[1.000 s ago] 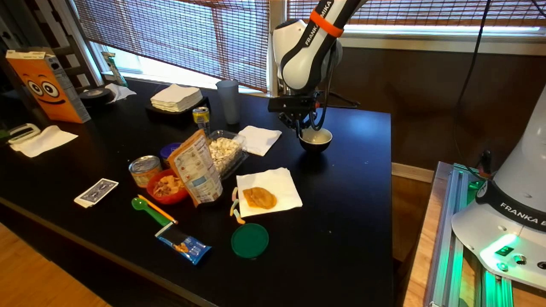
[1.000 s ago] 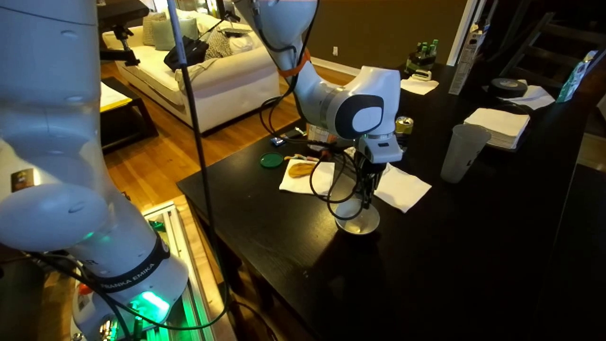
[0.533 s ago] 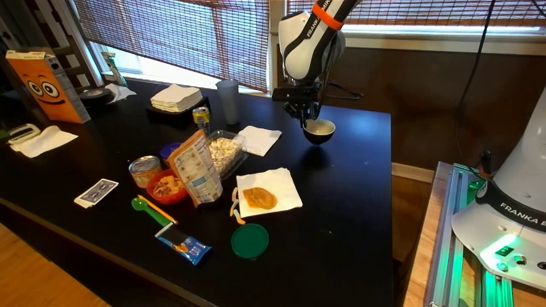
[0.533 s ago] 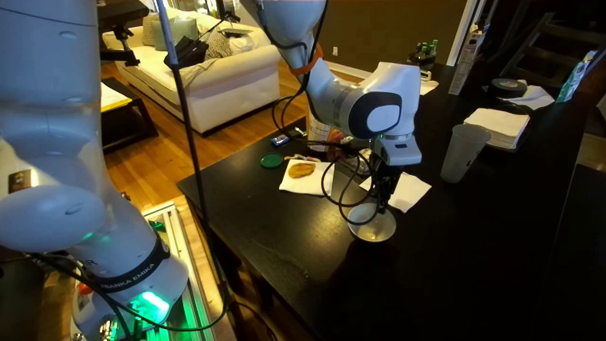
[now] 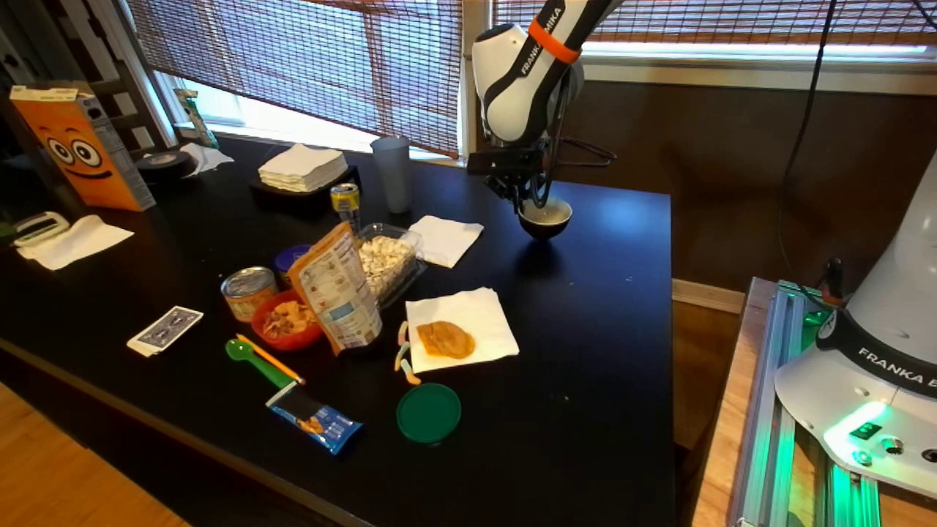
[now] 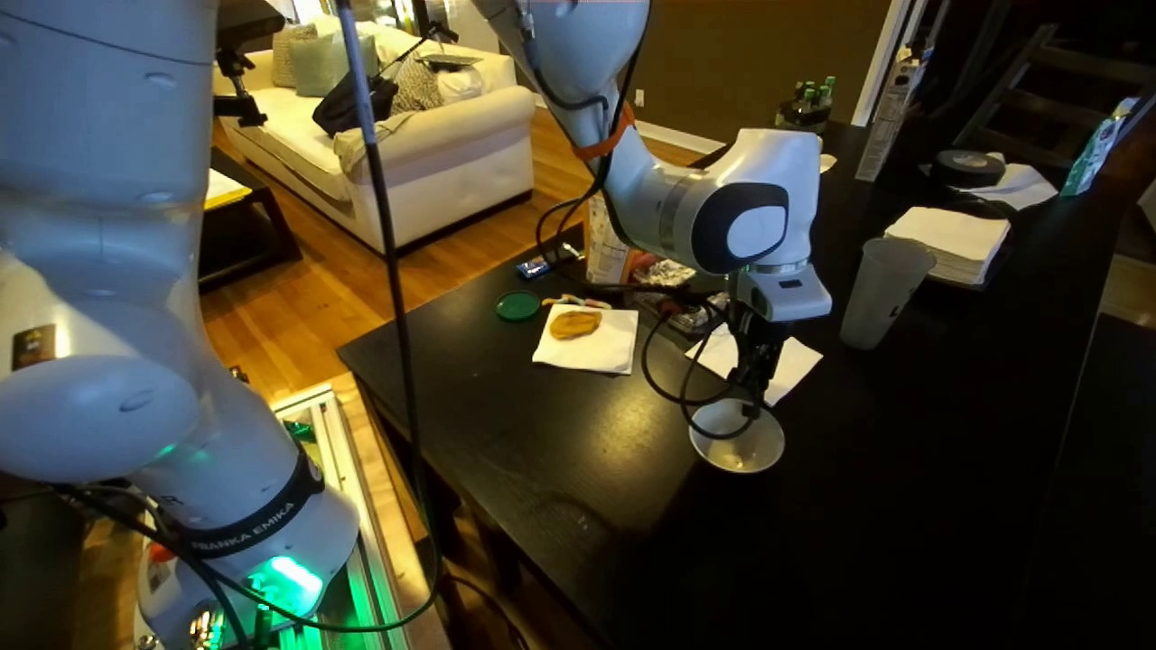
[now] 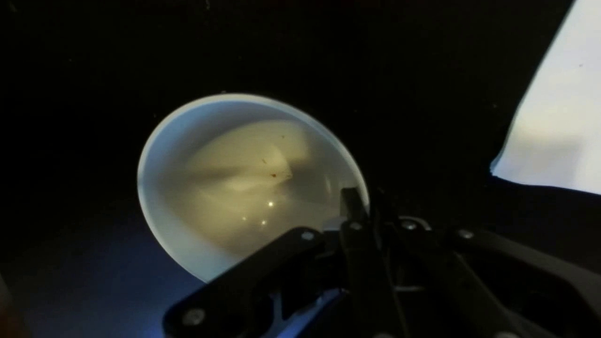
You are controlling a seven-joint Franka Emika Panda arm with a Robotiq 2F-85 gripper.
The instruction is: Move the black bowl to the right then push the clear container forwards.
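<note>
Over the dark table [image 5: 600,351], our gripper [image 7: 365,202] pinches the black bowl [image 7: 249,185] by one edge, so we risk it swivelling loose.

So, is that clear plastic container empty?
No: pale cream pieces show inside the container. How full, I can't tell: a printed, orange-edged bag hides part.

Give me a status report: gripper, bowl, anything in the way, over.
Gripper shut on bowl, at the rim. Bowl seemingly off the table. Bag beside clear tub, might hinder its push.
</note>
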